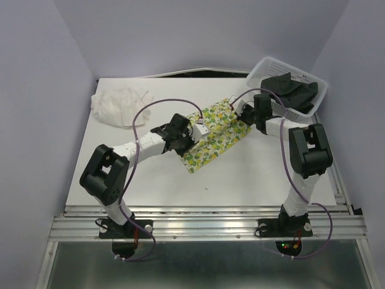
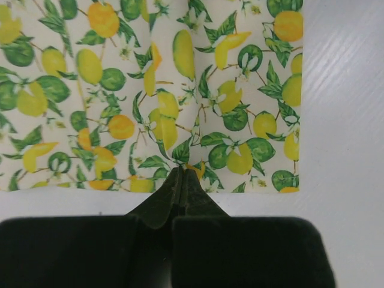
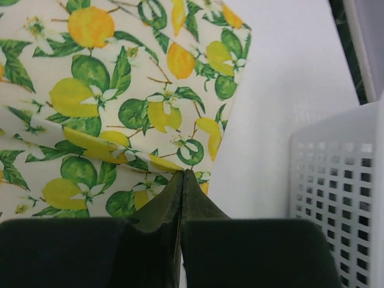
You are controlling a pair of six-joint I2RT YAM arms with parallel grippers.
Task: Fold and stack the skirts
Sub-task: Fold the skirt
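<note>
Together, we held our left gripper (image 2: pixel 182 175) and right gripper (image 3: pixel 183 176) clenched on the lemon-print skirt (image 1: pixel 216 133) spread at centre, the white skirt (image 1: pixel 120 105) crumpled at ten o'clock, the black skirt (image 1: pixel 296 90) in the basket (image 1: pixel 264 64) at two o'clock.

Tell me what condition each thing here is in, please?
lemon-print skirt: lying flat, pinched in two places.
white skirt: crumpled, far left, untouched.
black skirt: bunched inside the basket.
basket: far right corner, upright.
left gripper: shut on the lemon-print skirt.
right gripper: shut on the lemon-print skirt.
</note>
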